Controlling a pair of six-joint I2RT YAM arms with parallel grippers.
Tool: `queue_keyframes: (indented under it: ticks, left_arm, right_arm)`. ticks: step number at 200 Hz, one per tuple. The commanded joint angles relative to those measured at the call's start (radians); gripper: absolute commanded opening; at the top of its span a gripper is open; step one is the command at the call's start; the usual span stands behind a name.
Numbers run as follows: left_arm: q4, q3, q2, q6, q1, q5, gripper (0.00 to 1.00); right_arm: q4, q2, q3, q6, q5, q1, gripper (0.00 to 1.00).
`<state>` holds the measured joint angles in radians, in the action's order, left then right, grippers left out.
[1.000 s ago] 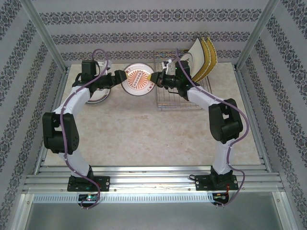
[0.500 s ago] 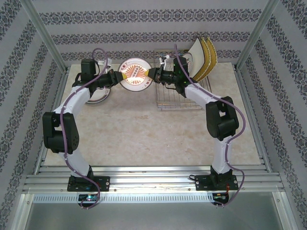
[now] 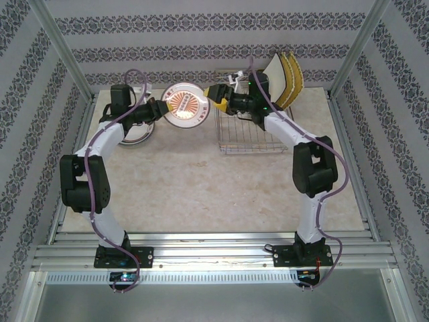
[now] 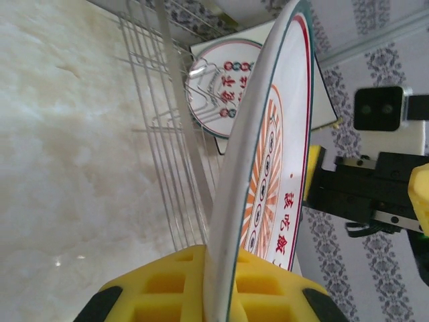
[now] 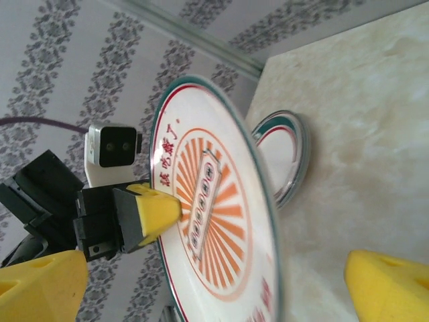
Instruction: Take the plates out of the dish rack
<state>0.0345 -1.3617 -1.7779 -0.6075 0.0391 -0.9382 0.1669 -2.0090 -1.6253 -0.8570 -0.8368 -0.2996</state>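
A: Wallpaper (image 3: 201, 27) with dark patterned bands is being logged on all walls, a metal frame (image 3: 59, 54) around the cell, and a pale marble-look table (image 3: 201, 181) underneath. Which step is being tagged?

B: Handover, mid-air. One round plate (image 3: 186, 106) is being held on edge between the two arms, just left of the rack (image 3: 251, 134) and off the table. Its rim is being clamped by the left gripper (image 4: 221, 282), with yellow pads (image 4: 281, 288) pressed on both faces.

A: Right gripper (image 3: 219, 99)?

B: Its fingers are standing wide apart, one on each side of the plate's other edge. No contact is being shown in its wrist view. The grip is being judged as left-only.

A: Next move?

B: A guess: the plate is being taken to the stack (image 3: 137, 132) lying flat by the left arm. The right arm is being expected to back clear of the rim first. The plate is then needing to be tilted flat, centred and lowered before the pads are parted. One risk is being flagged: with a one-edge grip, the plate could swing or clip the stack.

A: What's being left in the rack?

B: A second round plate (image 4: 224, 87) is being seen among the wires. A white square (image 3: 273, 70) and yellow squares (image 3: 293, 80) are leaning at the far right end. The task is being judged as partway done.
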Motion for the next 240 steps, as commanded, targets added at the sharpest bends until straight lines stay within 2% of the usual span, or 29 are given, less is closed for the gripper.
queue_keyframes:
  ticks: [1,22,34,48,65,127,240]
  left_arm:
    - [-0.096,0.027,0.034,-0.041,0.085,0.005,0.00]
    - [-0.087,0.066,0.056,-0.041,0.150,0.061,0.00]
    - [-0.080,0.090,0.066,-0.036,0.180,0.103,0.00]
    - [-0.068,0.116,0.075,-0.026,0.206,0.159,0.00]
    - [-0.079,0.145,0.074,-0.028,0.234,0.205,0.00]
    - [-0.054,0.156,0.004,0.003,0.311,0.330,0.00]
    - [-0.048,0.161,-0.137,0.059,0.340,0.435,0.00]
  right_arm:
    - [-0.285,0.098,-0.052,0.216,0.154,0.042,0.98]
    - [-0.631,0.118,-0.162,0.407,0.450,0.043,0.98]
    - [-0.754,0.112,-0.218,0.479,0.611,0.038,0.98]
    - [-0.834,0.101,-0.262,0.527,0.729,0.037,0.98]
    - [-0.884,0.098,-0.288,0.560,0.809,0.038,0.98]
    - [-0.951,0.078,-0.326,0.608,0.913,0.037,0.98]
    - [-0.983,0.010,-0.393,0.616,0.878,0.041,0.98]
